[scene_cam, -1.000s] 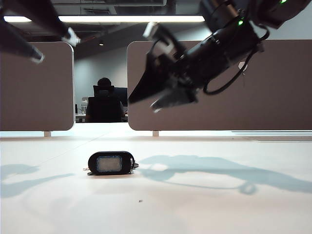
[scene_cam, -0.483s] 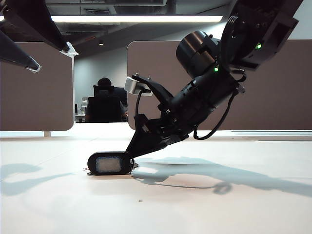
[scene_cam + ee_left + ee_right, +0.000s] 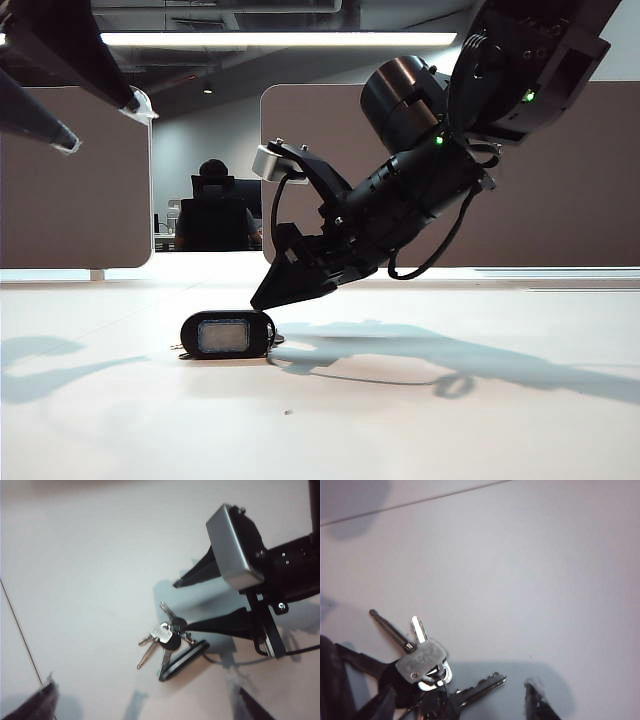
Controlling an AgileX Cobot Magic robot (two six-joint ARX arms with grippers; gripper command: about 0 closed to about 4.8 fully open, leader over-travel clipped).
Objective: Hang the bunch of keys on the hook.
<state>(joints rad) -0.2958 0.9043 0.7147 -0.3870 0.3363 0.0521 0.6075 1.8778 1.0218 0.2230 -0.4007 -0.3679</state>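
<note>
The bunch of keys (image 3: pixel 228 335) lies flat mid-worktop (image 3: pixel 450 420), the right gripper (image 3: pixel 187 605) slanting down over it with fingers spread either side of the keys, while the left gripper (image 3: pixel 95 115) hangs released, high above the left edge.

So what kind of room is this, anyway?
Probably an open-plan office: brown desk partitions, a person seated in a chair at a far desk, and long ceiling strip lights above the white table.
</note>
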